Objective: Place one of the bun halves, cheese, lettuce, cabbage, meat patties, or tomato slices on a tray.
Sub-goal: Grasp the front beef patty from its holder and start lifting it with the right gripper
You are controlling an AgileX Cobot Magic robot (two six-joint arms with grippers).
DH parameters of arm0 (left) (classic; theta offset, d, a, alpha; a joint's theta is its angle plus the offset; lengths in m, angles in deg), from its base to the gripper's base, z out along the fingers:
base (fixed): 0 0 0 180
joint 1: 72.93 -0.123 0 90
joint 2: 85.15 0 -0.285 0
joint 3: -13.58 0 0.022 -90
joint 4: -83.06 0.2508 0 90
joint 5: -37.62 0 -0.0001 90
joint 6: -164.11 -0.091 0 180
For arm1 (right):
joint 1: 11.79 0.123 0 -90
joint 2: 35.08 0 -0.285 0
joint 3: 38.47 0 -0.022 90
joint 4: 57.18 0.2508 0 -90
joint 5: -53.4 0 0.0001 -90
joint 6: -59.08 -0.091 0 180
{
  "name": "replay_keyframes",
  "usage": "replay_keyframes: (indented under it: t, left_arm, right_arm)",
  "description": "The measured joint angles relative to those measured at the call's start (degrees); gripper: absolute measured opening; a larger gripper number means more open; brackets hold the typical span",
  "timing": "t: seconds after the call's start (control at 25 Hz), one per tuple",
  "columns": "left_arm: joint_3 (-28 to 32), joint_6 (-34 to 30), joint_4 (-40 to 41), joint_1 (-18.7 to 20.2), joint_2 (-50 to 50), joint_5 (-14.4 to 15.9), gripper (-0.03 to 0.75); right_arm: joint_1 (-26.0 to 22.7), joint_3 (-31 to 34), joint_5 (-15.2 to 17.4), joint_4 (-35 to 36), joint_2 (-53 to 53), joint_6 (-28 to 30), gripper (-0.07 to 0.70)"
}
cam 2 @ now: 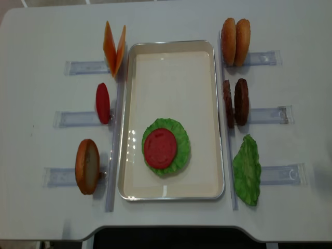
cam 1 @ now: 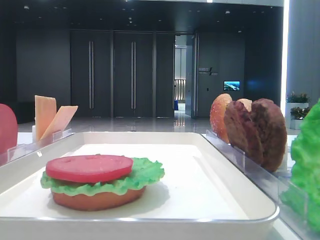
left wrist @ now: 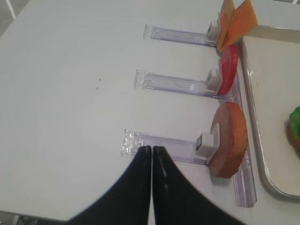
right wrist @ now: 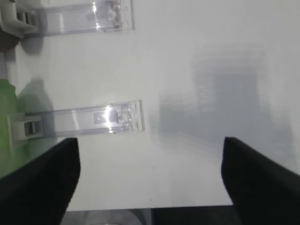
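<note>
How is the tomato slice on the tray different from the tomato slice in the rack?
The tomato slice on the tray lies flat on lettuce; the tomato slice in the rack stands on edge, left of the tray. The first is stacked, the second stands alone. Both are pinkish-red discs.

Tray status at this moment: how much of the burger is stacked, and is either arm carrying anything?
Done: the tray holds a bun half, lettuce and a tomato slice, stacked. In hand: nothing; the right gripper is open over bare table, the left gripper shut and empty. Left: both meat patties, the cheese and the spare bun halves stand in their racks.
</note>
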Motion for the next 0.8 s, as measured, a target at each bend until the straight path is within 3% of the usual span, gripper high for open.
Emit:
replay_keyframes:
  t: [0.8]
  left_arm:
    - [0.0, 0.0, 0.0, 0.0, 0.0, 0.0, 0.0]
  right_arm:
    - [0.0, -12.3, 0.0, 1.6, 18.4, 0.0, 0.581]
